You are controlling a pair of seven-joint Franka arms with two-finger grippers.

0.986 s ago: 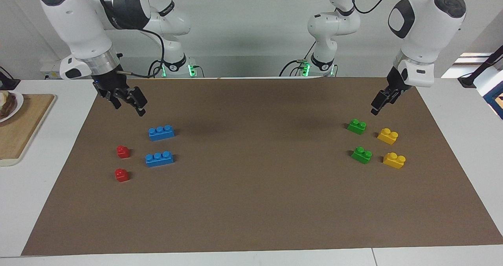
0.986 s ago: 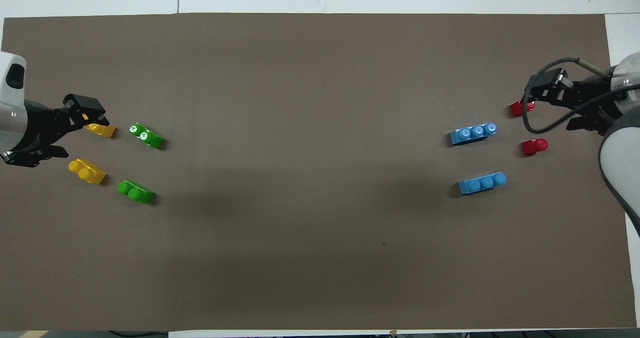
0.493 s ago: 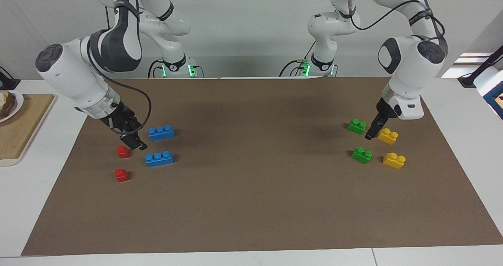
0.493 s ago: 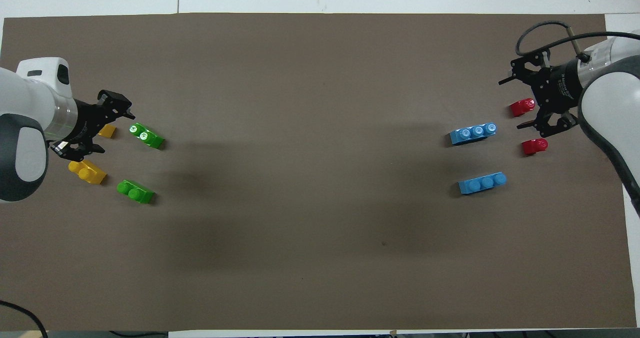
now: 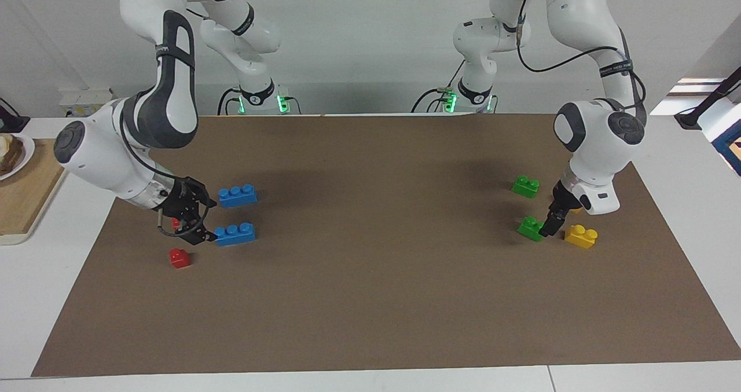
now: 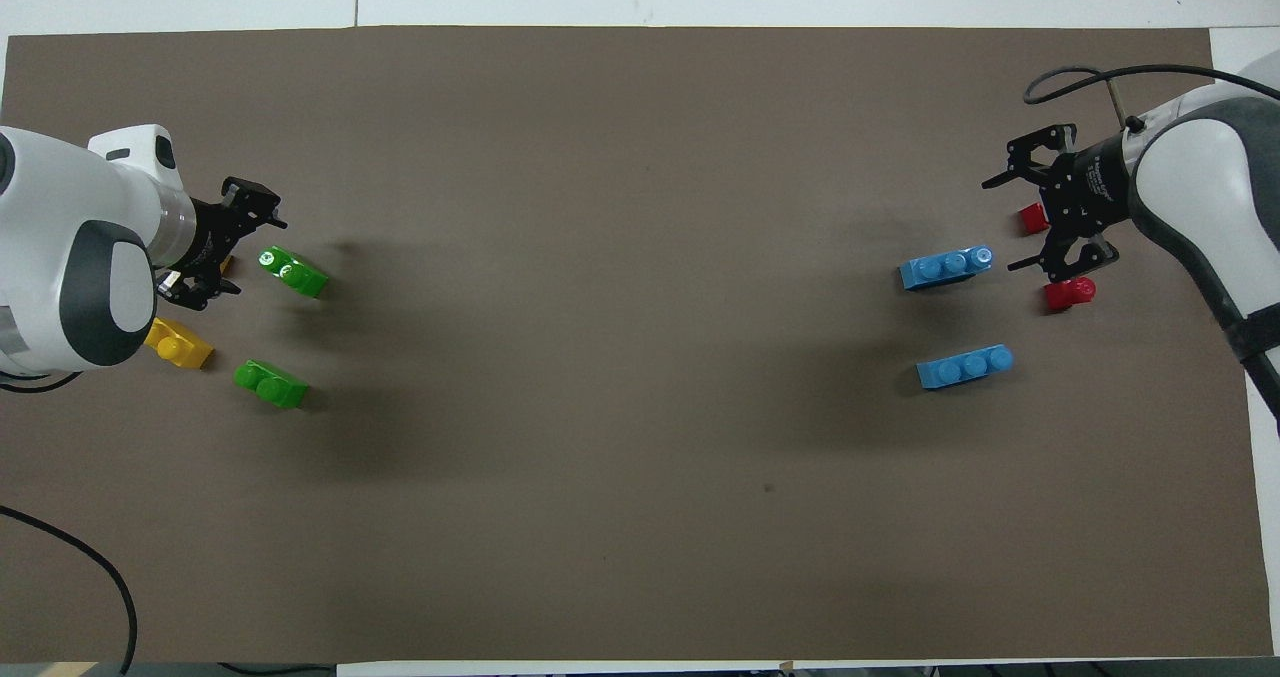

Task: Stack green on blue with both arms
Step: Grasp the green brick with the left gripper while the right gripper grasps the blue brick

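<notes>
Two green bricks lie on the brown mat toward the left arm's end, one farther point(image 5: 531, 228) point(image 6: 292, 271) and one nearer point(image 5: 525, 186) point(image 6: 270, 384). Two blue bricks lie toward the right arm's end, one farther point(image 5: 234, 234) point(image 6: 947, 267) and one nearer point(image 5: 237, 195) point(image 6: 965, 367). My left gripper point(image 5: 549, 226) point(image 6: 240, 247) is open and low, right beside the farther green brick, between it and the yellow bricks. My right gripper point(image 5: 195, 222) point(image 6: 1008, 223) is open and still well above the mat, near the end of the farther blue brick. Neither holds anything.
Two yellow bricks lie beside the green ones; one point(image 5: 580, 236) point(image 6: 180, 345) shows, the other is mostly hidden by the left gripper. Two red bricks point(image 5: 179, 257) point(image 6: 1070, 293) lie beside the right gripper. A wooden board point(image 5: 29, 183) lies off the mat.
Both arms have come down toward the mat. The left gripper moved to the farther green brick. The right gripper moved to the farther blue brick. No brick has moved.
</notes>
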